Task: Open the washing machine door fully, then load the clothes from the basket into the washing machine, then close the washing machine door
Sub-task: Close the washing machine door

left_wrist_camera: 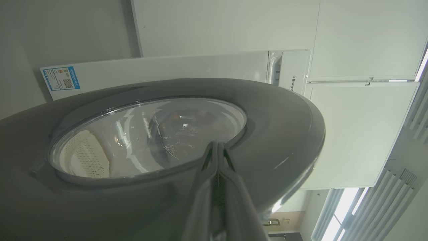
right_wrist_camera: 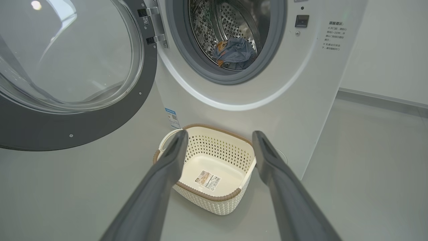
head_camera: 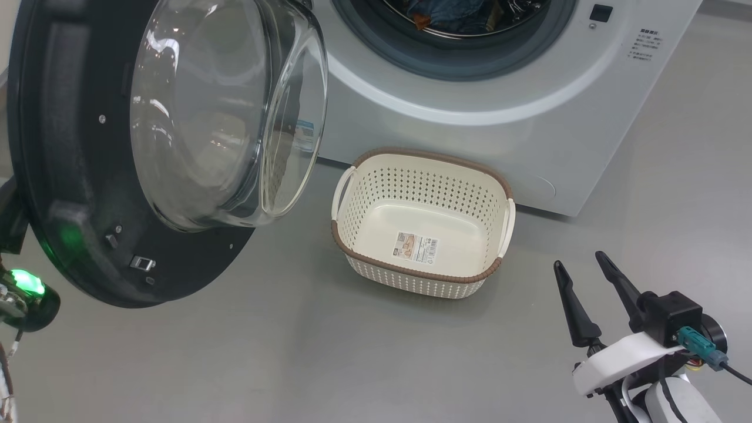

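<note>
Loading looked done, only the door left to shut!
The washing machine (head_camera: 470, 117) sat at twelve o'clock in the head view, its door (head_camera: 70, 176) swung wide at nine, the basket (head_camera: 376, 194) empty at centre, the clothes (right_wrist_camera: 234, 53) in the drum. The left tool (left_wrist_camera: 217, 147) was pinched shut by the door's outer face, the right tool (head_camera: 577, 259) spread wide and empty at five. Bare grey floor (head_camera: 294, 352), pale wall (right_wrist_camera: 384, 50).

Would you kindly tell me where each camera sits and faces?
Head view: from the head, down at the big white washing machine, its black-rimmed round glass door, the cream perforated plastic basket; right gripper open, lower right.
Left wrist view: on the left wrist, facing the door from outside along the shut left gripper.
Right wrist view: low, facing the machine's front between open fingers.
Shared: head and right wrist views show the basket.
</note>
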Robot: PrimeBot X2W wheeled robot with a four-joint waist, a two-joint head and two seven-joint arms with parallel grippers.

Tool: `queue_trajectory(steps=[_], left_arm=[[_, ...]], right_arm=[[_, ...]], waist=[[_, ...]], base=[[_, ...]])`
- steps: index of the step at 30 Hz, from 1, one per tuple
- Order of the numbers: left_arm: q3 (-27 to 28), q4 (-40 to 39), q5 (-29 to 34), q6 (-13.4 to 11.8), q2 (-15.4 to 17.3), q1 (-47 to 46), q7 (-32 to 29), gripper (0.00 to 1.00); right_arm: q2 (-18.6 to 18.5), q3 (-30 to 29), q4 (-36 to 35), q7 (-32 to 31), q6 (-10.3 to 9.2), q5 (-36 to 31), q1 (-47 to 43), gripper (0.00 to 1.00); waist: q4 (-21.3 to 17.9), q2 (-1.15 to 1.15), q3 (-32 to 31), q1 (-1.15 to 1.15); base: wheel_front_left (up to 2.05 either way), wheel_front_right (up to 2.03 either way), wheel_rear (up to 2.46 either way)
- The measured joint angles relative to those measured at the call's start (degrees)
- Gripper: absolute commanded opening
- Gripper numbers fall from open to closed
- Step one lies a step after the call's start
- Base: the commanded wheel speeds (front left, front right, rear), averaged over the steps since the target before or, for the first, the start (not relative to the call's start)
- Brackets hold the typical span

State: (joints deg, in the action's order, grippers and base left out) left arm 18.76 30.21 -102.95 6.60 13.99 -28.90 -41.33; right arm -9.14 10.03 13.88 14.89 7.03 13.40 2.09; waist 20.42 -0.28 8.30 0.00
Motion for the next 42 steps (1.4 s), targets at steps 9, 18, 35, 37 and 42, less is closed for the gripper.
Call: queue_trajectory(steps=[9,18,35,37,42], left_arm=[[-1.10,-4.08,0.04,0.01,-0.30,1.37,-3.08,0.00],[-3.70,-9.51,0.19,0.25,-1.25,2.97,-5.70,0.00],[-6.50,-16.77,1.52,0.27,-9.32,4.96,-2.77,0.00],[-6.41,-17.00,1.58,0.27,-10.38,4.97,-1.36,0.00],[-6.41,-17.40,2.22,0.29,-11.37,4.88,1.36,0.00]], right_arm=[[1.11,-0.01,-0.07,0.00,0.00,0.08,-0.01,1.00],[2.68,0.24,0.04,0.00,0.00,0.19,0.02,1.00],[4.67,0.14,0.58,0.00,0.00,0.70,0.00,1.00],[4.70,0.30,0.60,0.00,0.00,0.70,0.00,1.00],[4.74,0.24,0.60,0.00,0.00,0.69,0.00,1.00]], waist=[[-0.40,0.00,-0.21,0.00],[-2.39,0.00,-0.36,0.00],[-8.39,0.00,-2.23,0.00],[-9.30,0.00,-2.42,0.00],[-11.65,0.00,-2.62,0.00]], base=[[0.00,0.00,0.00],[0.00,0.00,0.00],[0.00,0.00,0.00],[0.00,0.00,0.00],[0.00,0.00,0.00]])
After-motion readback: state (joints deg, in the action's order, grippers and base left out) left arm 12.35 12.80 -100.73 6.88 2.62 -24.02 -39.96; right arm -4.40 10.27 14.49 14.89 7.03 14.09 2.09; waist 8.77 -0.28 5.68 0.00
